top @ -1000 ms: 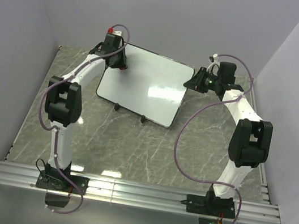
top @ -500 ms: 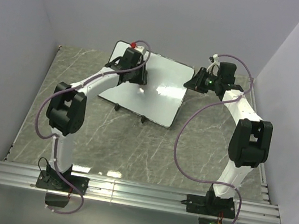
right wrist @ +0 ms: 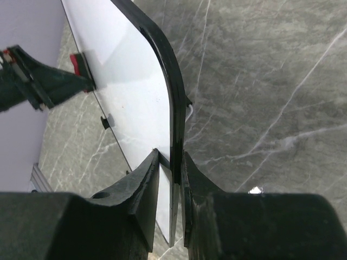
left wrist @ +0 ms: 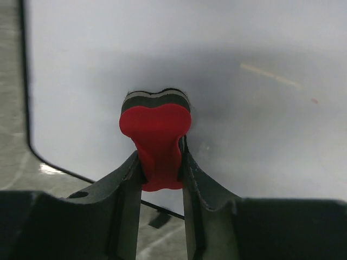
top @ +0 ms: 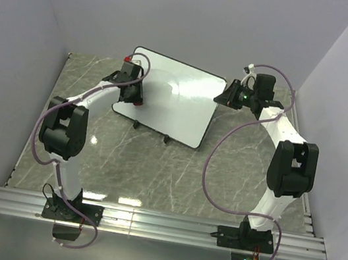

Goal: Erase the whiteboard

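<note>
The whiteboard [top: 179, 101] sits at the far-centre of the grey marble counter [top: 154, 167], propped at a tilt on small black feet [top: 166, 139], w/ its glossy white face turned up and its thin black frame running round rounded corners. The left tool [left wrist: 158, 162] is closed on a red bow-shaped eraser [left wrist: 156, 124], both fingers clamped on the narrow waist of it. The eraser's dark felt layer lies flat against the board. From the top view this contact is near the board's left edge, low down on that side. The left arm reaches fwd and bends inward to get there. The right tool [right wrist: 171, 162] is pinched on the board's right edge, one finger on the white face and the other on the back, w/ the black frame running up between them. That grip is at the upper right part of the board in the top view. In the left wrist view the surface around the eraser looks mostly clean, w/ only a faint pale streak [left wrist: 268, 75] and a tiny red speck [left wrist: 314, 100] up and to the right. No handwriting can be made out in any view. Plain lavender walls [top: 200, 14] stand behind and to both sides of the counter.
</note>
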`<action>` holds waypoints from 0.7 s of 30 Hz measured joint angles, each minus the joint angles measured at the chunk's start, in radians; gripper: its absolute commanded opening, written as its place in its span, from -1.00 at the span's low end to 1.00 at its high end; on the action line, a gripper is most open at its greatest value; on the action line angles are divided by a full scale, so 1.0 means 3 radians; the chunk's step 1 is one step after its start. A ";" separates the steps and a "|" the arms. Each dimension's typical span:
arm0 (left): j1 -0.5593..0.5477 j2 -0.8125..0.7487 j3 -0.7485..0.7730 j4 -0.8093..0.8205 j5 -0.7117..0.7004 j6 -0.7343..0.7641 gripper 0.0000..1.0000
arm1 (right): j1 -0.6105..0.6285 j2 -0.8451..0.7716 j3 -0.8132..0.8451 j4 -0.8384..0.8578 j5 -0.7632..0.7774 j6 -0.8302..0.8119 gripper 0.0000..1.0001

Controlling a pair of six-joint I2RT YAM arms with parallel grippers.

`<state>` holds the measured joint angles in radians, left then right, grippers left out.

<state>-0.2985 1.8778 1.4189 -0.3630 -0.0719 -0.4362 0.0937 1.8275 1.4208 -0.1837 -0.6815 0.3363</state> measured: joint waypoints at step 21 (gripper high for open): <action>0.0013 -0.1007 -0.0104 -0.0773 -0.0387 -0.0114 -0.99 | 0.0005 -0.0703 -0.0601 0.0089 0.0286 0.0062 0.36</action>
<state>-0.2947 1.5757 1.3876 -0.5949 -0.1879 -0.4706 0.0952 1.6165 1.2404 -0.1570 -0.5957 0.3550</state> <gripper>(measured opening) 0.350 0.637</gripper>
